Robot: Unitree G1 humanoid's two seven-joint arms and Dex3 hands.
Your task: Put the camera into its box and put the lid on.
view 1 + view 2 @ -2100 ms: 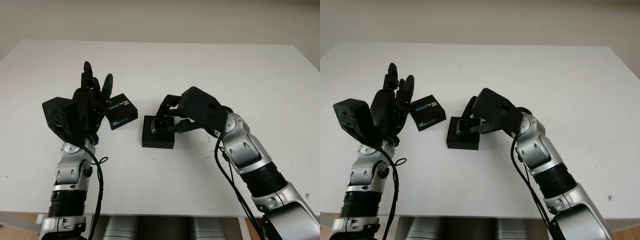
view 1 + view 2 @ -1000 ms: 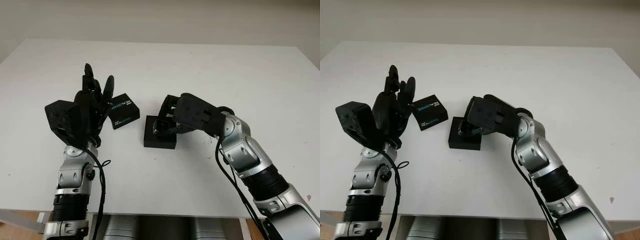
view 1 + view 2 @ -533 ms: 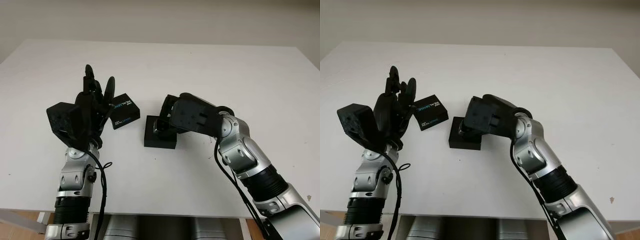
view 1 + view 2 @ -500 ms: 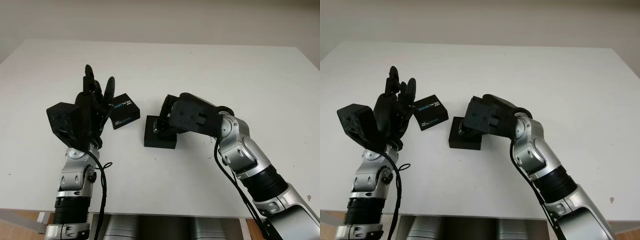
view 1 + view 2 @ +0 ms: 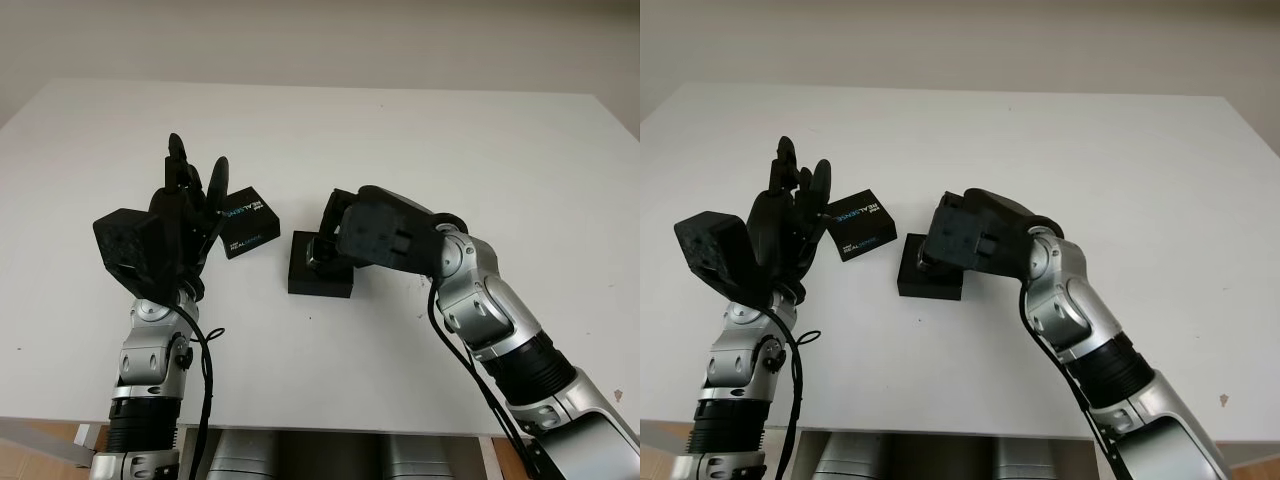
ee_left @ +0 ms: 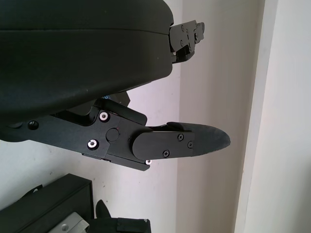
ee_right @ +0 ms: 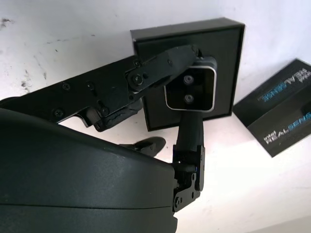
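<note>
White table (image 5: 420,140) fills most of the left eye view, with a pale wall across the top edge. Near the centre sits the black box (image 5: 320,279), and the right hand (image 5: 345,240) hovers over it from the lower right, its fingers closed on the small silver camera (image 5: 322,253) above the box's opening. Left of centre, the left hand (image 5: 185,205) stands raised and open, holding nothing, just beside the black lid (image 5: 246,222), which lies on the table apart from the box and carries white and blue lettering. From the right wrist, the camera (image 7: 190,91) shows its silver-rimmed black face with two dark lenses, pinched between black fingers (image 7: 160,68) over the box (image 7: 228,53); the lid (image 7: 282,119) beside it reads "intel REALSENSE". From the left wrist, one finger (image 6: 184,141) reaches across the white tabletop.
</note>
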